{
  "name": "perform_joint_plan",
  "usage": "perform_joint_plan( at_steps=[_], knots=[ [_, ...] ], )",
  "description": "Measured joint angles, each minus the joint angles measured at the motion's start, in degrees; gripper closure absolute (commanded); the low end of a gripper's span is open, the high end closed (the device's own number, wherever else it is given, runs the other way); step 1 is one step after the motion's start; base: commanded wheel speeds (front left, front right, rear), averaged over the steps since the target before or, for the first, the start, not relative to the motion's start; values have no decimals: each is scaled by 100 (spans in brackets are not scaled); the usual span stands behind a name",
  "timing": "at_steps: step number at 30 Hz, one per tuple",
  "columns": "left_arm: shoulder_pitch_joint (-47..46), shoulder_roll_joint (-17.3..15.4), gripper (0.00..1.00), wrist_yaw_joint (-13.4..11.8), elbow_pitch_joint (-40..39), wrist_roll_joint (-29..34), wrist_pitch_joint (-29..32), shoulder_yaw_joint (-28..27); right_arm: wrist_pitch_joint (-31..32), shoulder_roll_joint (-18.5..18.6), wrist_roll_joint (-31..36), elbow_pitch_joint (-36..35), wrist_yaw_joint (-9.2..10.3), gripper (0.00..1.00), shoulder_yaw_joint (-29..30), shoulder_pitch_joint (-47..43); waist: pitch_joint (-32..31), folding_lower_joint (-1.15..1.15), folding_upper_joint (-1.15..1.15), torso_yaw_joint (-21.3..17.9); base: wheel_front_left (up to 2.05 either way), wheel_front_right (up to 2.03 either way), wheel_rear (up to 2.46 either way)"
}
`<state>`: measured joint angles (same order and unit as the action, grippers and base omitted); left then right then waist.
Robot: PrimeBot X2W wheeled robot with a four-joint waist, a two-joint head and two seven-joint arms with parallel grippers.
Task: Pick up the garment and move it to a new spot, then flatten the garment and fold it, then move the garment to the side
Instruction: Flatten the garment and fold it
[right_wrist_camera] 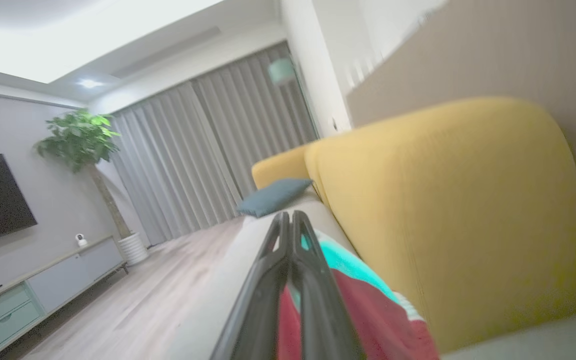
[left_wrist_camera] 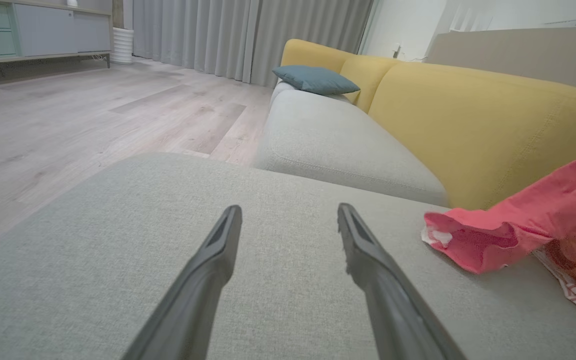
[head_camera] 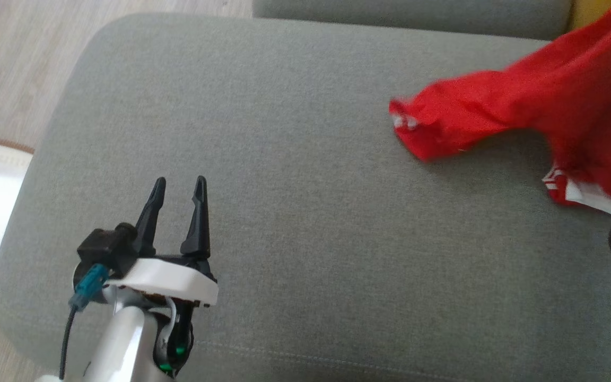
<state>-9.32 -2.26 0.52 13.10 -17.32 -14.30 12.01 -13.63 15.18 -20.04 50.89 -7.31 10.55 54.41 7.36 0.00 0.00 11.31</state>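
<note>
Red garment [head_camera: 523, 106] drapes at the right of the grey sofa cushion [head_camera: 284, 239], clamped in the right end effector [right_wrist_camera: 288, 217], fingers pressed together. Left end effector [head_camera: 180, 183] hovers with fingers apart, well away from the cloth.

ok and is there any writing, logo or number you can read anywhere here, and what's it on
No text can be read in any of these views.
red garment: white marks on its sleeve end and along its striped edge, too blurred to read.
Same garment, left wrist view: a darker printed patch, too blurred to tell if it holds any lettering.
</note>
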Motion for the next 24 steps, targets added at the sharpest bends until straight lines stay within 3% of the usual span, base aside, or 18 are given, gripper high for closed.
perform_joint_plan(
  at_steps=[6, 10, 15, 22, 23, 24],
  knots=[
    [1, 0, 0, 0, -5, 0, 0, 22, 205, -193, 49, -746, 1, 100, -838, 7, -143, 0, 0, -83, 0, 0, 0],
    [1, -2, 0, 0, -9, -7, 0, 59, 370, -632, 87, -1113, 1, 100, -1652, -318, -123, 0, 0, -32, 0, 0, 0],
    [-2, -4, 0, 0, -4, -9, 0, 210, 464, -1055, -132, -1090, 0, 100, -2878, -1032, -56, 0, 0, 90, 0, 0, 0],
    [-8, -3, 0, -5, 20, -133, 0, 427, 335, -1102, -697, -748, 1, 100, -4692, -1534, 6, 0, 0, 308, 0, 0, 0],
    [-8, -4, 0, -9, 22, -152, 0, 441, 304, -1104, -804, -734, 1, 86, -4901, -1531, 15, 0, 0, 332, 0, 0, 0],
    [-8, -9, 0, -11, 30, -153, 0, 445, 280, -1106, -895, -725, 1, 34, -5091, -1524, 22, 0, 0, 351, 0, 0, 0]
  ],
)
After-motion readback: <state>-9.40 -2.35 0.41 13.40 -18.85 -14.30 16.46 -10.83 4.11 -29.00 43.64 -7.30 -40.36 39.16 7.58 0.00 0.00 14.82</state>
